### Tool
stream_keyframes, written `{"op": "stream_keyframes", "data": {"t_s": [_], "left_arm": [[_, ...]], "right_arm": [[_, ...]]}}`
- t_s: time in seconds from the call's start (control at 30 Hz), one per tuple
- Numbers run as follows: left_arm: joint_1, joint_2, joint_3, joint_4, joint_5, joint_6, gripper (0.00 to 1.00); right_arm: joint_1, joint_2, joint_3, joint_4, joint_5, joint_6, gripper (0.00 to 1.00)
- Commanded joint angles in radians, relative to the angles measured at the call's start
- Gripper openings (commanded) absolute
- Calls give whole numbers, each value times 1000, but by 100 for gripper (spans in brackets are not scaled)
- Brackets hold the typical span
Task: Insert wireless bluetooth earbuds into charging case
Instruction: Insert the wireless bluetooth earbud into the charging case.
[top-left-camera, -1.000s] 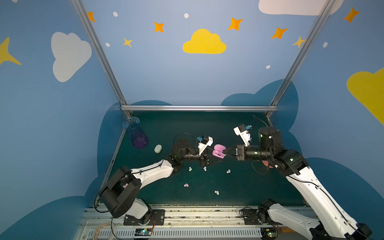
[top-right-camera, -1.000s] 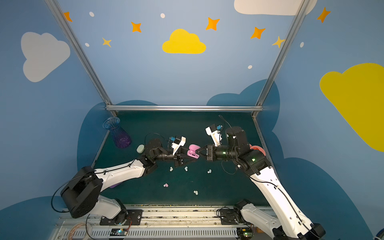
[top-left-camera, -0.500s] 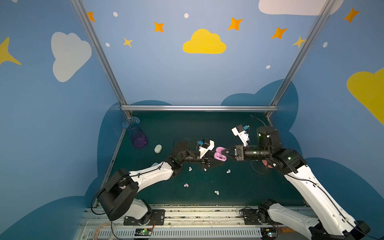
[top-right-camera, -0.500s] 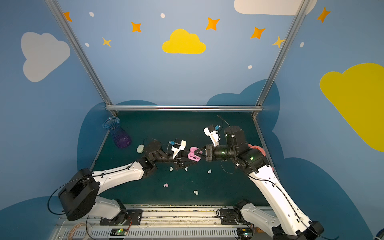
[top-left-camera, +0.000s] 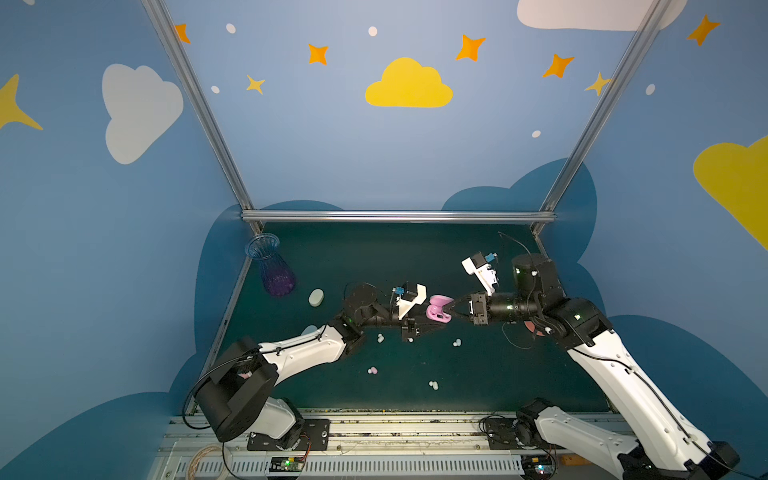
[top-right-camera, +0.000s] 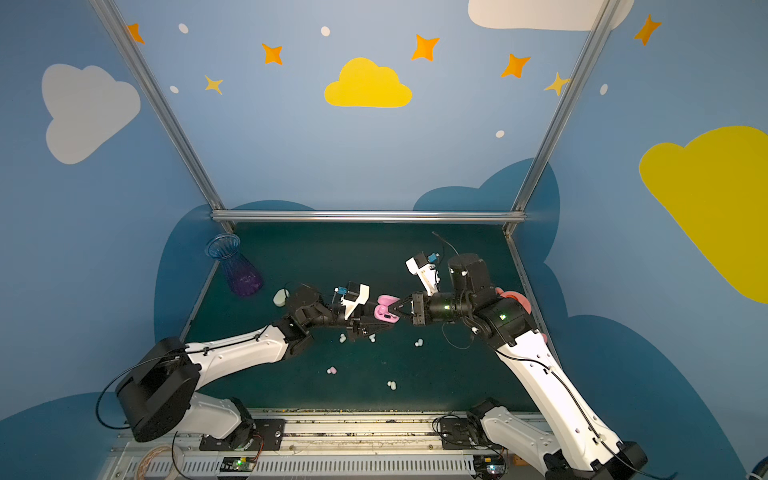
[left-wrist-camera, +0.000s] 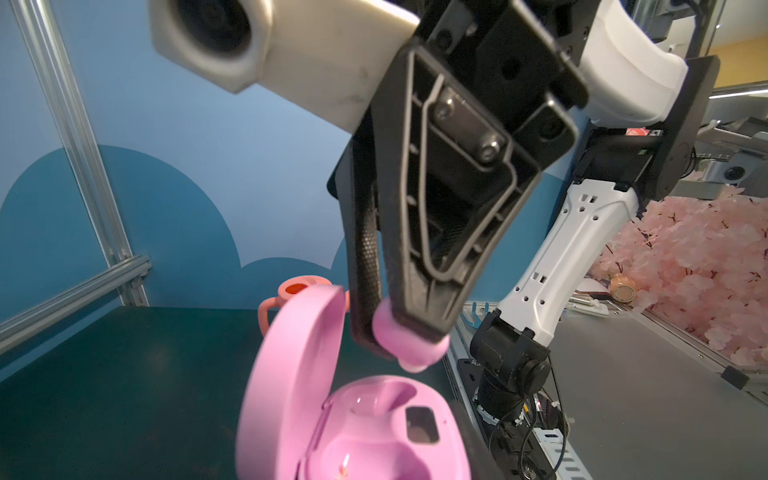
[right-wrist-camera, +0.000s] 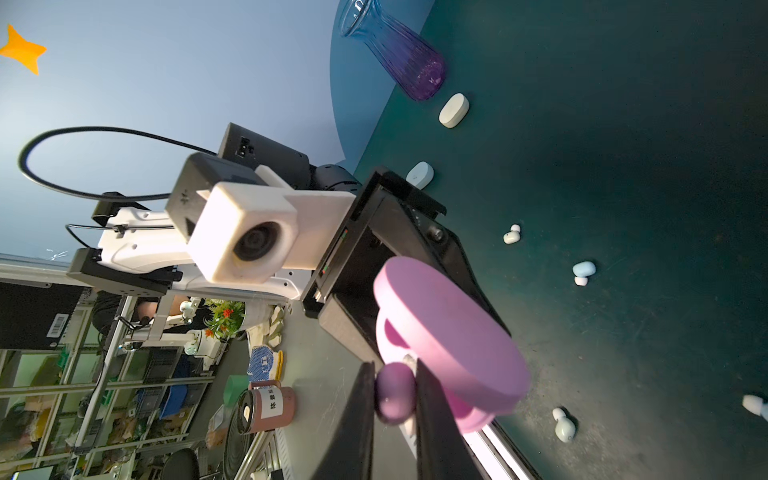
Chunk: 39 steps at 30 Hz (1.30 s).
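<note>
Earbud (left-wrist-camera: 409, 347), glossy pink bean, pinched in closed right gripper (left-wrist-camera: 399, 334) above open pink case (left-wrist-camera: 374, 432) (lid raised), case clamped by left gripper (top-left-camera: 434, 323), loose pale earbuds (top-left-camera: 433, 385) around its six o'clock.

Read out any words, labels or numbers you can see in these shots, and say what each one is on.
"陈景": on the white label of the brown mug, outside the cell; a further character is too blurred.
Too small to read: the barcode sticker on a black box.
Blurred, unreadable: the red tag on the right arm.
No text visible: pink case, pink earbud.
</note>
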Motion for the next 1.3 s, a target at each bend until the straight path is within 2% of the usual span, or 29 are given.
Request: {"op": "stream_keyframes", "data": {"t_s": [0.0,0.37,0.9,1.27], "left_arm": [[-4,-7,-2,108,22,-23,4],[-9,-7,8,117,43,-23,4],[-16,-2,9,106,50,-34,4],[-22,18,16,102,47,-43,4]], "right_arm": [[-4,-15,-14,-10,-15,-22,15],[-8,-14,-30,-7,-19,-28,17],[-8,5,21,-54,69,-48,43],[-10,16,51,-102,111,-62,53]]}}
